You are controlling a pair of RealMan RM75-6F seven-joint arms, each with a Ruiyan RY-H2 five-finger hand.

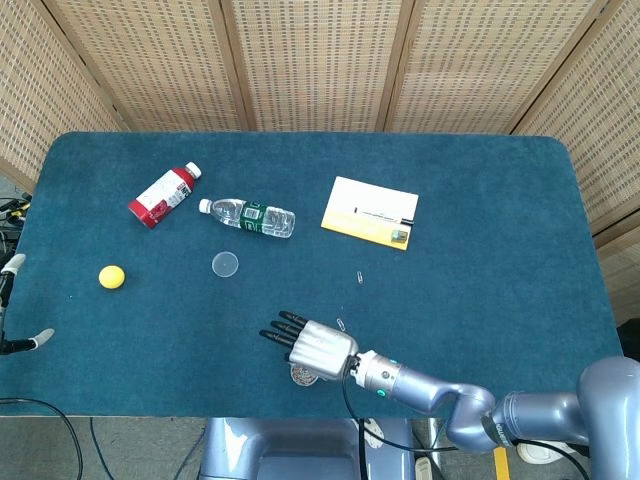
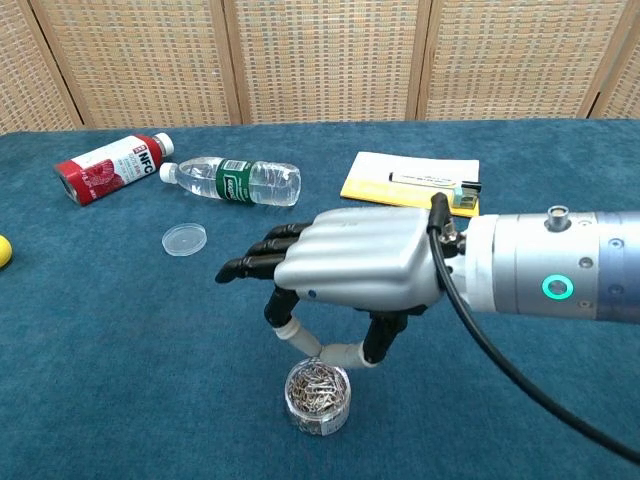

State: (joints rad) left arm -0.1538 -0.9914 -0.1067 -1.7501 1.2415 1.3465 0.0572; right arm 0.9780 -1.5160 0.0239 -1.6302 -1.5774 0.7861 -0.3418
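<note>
My right hand (image 1: 308,345) (image 2: 350,265) hovers palm down over a small clear jar of paper clips (image 2: 317,397) (image 1: 303,374) near the table's front edge. Its thumb and one finger (image 2: 335,352) meet in a pinch just above the jar's mouth, on a small paper clip that barely shows. The other fingers stretch out to the left. Two loose paper clips (image 1: 360,275) (image 1: 341,323) lie on the blue cloth behind the hand. At the far left edge of the head view only two pale fingertips (image 1: 10,265) of my left hand show, off the table.
A red bottle (image 1: 163,195) and a clear water bottle (image 1: 248,216) lie at the back left. A clear lid (image 1: 225,264) and a yellow ball (image 1: 111,276) sit nearer. A yellow notepad with a pen (image 1: 370,212) lies at the back centre.
</note>
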